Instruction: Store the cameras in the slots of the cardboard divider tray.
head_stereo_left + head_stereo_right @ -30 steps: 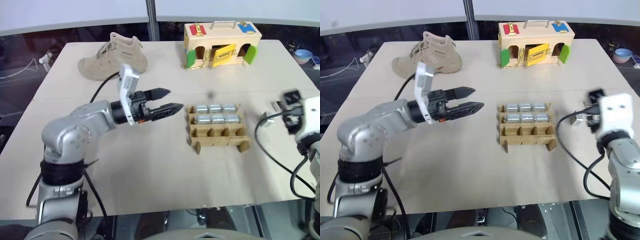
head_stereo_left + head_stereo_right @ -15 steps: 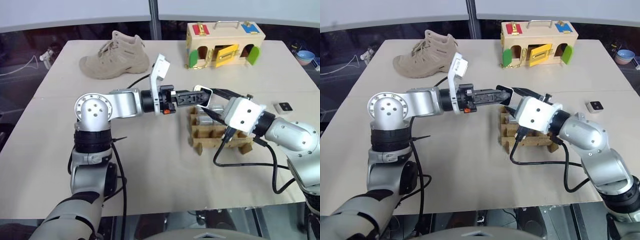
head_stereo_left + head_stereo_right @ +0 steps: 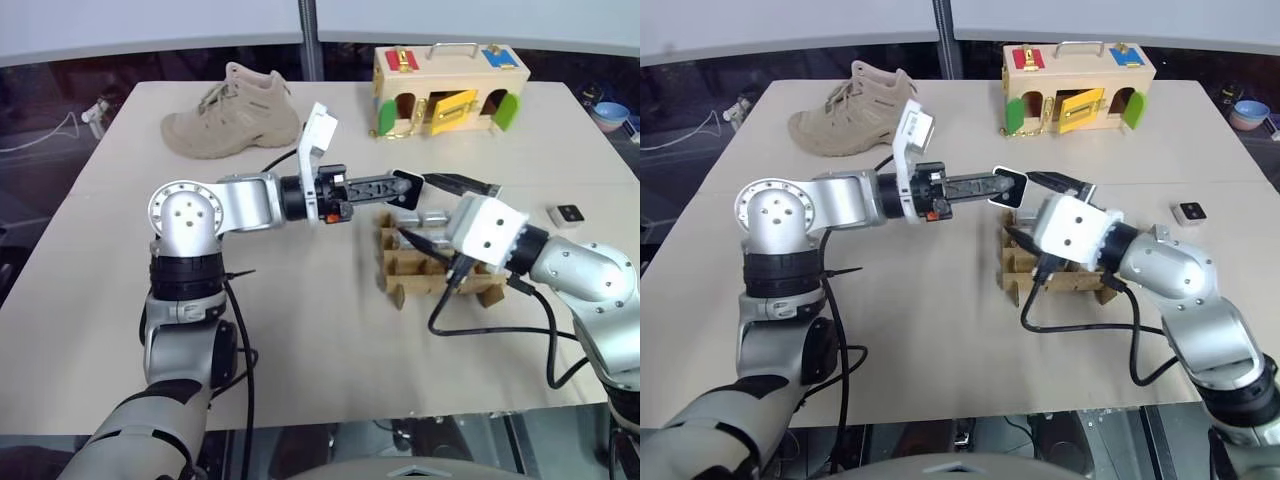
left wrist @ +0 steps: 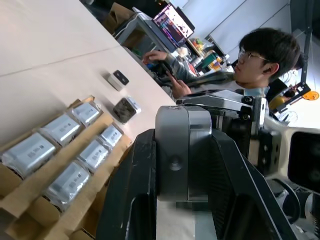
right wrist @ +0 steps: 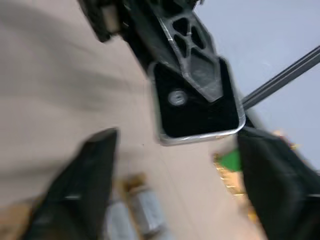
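Gripping a silver-cased, black-faced camera, left claw.

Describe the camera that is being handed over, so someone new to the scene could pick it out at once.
Start at the cardboard divider tray mid-table, with silver cameras lying in its slots. Just above its far left corner, the left gripper is shut on one camera. Unlike the slotted ones, this camera hangs in the air, its black lens face toward the open right gripper.

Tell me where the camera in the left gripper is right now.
In the head views, the camera is clamped in the left gripper above the rear left corner of the cardboard tray, just beyond the open right gripper's fingertips.
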